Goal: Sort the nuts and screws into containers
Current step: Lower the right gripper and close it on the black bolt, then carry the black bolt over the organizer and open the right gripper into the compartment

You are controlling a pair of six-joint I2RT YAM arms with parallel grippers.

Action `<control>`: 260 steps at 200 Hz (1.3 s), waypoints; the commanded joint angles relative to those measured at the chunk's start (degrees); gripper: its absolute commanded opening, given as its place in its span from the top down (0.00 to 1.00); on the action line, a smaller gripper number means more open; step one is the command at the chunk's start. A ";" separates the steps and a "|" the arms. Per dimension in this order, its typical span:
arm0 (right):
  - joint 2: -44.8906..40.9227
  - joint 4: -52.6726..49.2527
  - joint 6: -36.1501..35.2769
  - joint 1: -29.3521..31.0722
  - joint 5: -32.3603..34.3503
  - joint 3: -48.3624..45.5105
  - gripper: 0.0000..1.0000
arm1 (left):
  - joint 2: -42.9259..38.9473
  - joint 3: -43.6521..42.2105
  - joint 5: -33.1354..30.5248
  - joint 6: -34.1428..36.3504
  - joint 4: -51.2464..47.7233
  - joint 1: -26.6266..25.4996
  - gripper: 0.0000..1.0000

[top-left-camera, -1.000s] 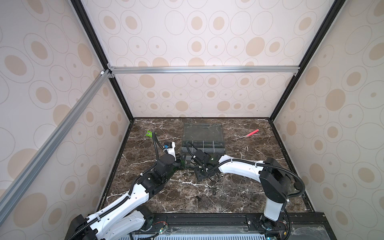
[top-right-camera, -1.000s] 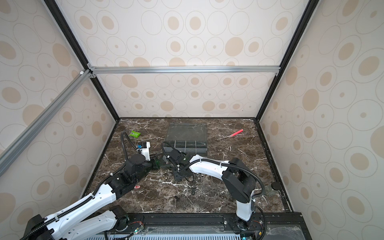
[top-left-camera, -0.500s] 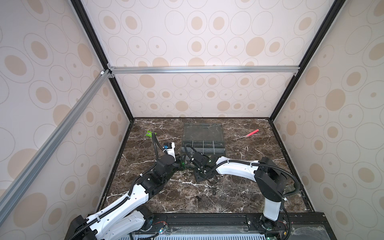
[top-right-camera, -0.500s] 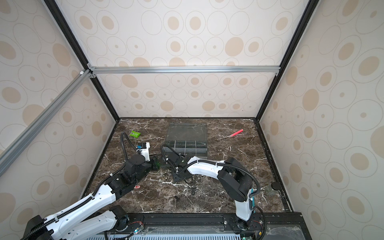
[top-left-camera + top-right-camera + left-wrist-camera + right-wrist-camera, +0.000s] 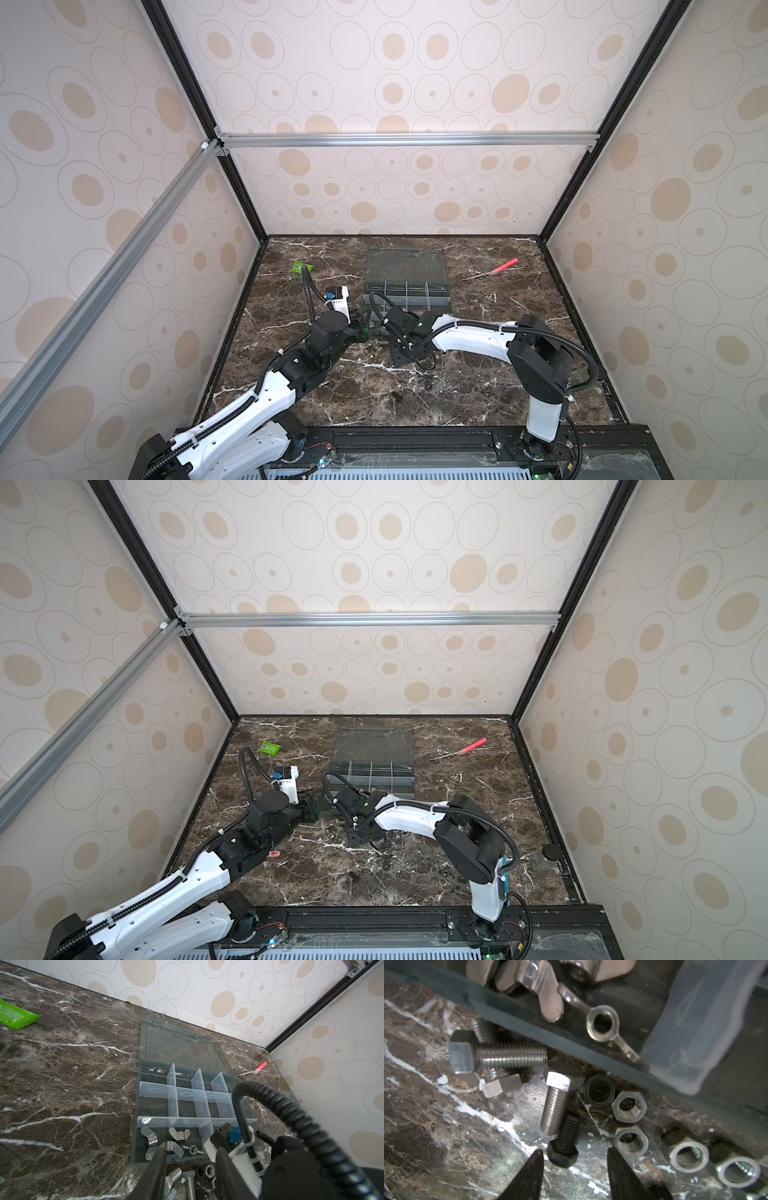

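Note:
The grey organizer box (image 5: 407, 291) lies open, its containers (image 5: 188, 1105) split by clear partitions. Several silver wing nuts (image 5: 151, 1140) lie in the corner cell nearest the grippers. Screws (image 5: 190, 1184) and hex nuts (image 5: 629, 1107) sit in a pile on the marble against the box's near wall. My left gripper (image 5: 190, 1150) hovers open over this pile with nothing between its fingers. My right gripper (image 5: 574, 1152) is open, low over the table. Between its tips is the head of a black screw (image 5: 566, 1140), which neither tip touches. A silver screw (image 5: 556, 1105) lies against it.
The clear lid (image 5: 405, 264) lies flat behind the box. A red pen (image 5: 503, 266) is at the back right, a green packet (image 5: 300, 267) at the back left. A few loose dark nuts (image 5: 428, 365) and a small dark screw (image 5: 397, 397) lie nearer the front.
My right arm has shifted a little to the left towards the pile, and its jaws have narrowed slightly. The left arm has not moved.

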 commanded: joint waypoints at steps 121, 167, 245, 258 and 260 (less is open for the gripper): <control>2.40 -0.36 -0.59 0.25 -1.01 0.19 0.55 | -1.03 0.22 -0.79 -1.30 -1.53 0.29 0.60; 3.57 -0.30 -1.15 0.26 -1.69 1.03 0.62 | -0.40 1.00 -0.77 -1.12 -1.64 0.28 0.60; 3.22 -1.30 -2.71 0.23 -1.10 1.93 0.74 | 0.03 2.02 -1.56 -0.68 -1.35 0.33 0.60; 2.97 -1.96 -3.11 0.24 -0.73 2.29 0.75 | 0.09 2.37 -1.56 -0.60 -1.83 0.34 0.60; 2.96 -2.02 -3.14 0.24 -0.70 2.30 0.75 | 0.06 2.41 -1.56 -0.64 -1.84 0.29 0.60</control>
